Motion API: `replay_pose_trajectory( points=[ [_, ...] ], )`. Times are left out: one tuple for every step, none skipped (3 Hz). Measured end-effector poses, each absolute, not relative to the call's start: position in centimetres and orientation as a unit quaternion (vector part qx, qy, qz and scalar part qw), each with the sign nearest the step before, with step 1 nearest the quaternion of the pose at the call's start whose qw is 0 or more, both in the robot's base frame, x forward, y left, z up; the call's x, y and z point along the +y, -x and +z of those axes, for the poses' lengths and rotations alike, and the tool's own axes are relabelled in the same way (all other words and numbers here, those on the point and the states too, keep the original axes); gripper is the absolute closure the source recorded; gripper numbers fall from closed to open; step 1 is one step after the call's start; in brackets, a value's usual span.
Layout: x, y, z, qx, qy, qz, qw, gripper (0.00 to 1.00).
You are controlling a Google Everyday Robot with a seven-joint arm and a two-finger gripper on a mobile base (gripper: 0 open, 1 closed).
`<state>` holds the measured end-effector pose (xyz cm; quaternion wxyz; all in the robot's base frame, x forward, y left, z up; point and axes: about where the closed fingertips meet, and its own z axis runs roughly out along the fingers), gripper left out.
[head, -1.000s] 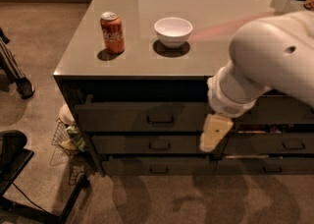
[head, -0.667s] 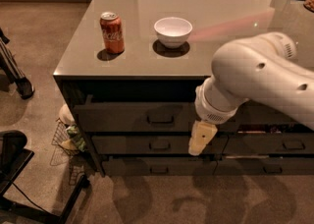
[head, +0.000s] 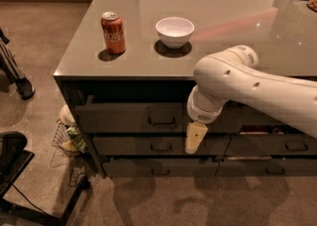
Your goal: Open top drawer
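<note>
The top drawer (head: 124,116) is the dark tall-fronted drawer under the counter edge, with a small metal bar handle (head: 161,120) at its middle. Its front looks flush with the cabinet. My gripper (head: 194,138) hangs from the white arm (head: 247,84), just right of and slightly below that handle, in front of the drawer fronts. Only one cream finger (head: 195,137) shows, pointing down.
A red soda can (head: 113,32) and a white bowl (head: 175,31) stand on the grey countertop (head: 223,17). Two shallower drawers (head: 148,145) lie below. A wire basket (head: 69,138) with items sits at the cabinet's left foot. A black chair base (head: 15,170) is at lower left.
The arm and gripper have swung left along the drawer fronts, closer to the top drawer's handle. The drawer has not moved.
</note>
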<state>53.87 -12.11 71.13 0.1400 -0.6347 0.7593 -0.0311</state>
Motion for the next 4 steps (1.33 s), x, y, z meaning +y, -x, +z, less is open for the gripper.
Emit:
replay_pose_trajectory(
  points=[
    [-13.5,-55.8,67.2,0.765,0.634,-0.017,0.111,0.03],
    [-14.4,-56.5,65.4,0.77,0.631,-0.01,0.094,0.26],
    [-14.9,-56.6,64.5,0.775,0.627,-0.004,0.081,0.49],
    [-14.9,-56.6,64.6,0.775,0.627,-0.004,0.081,0.72]
  ],
)
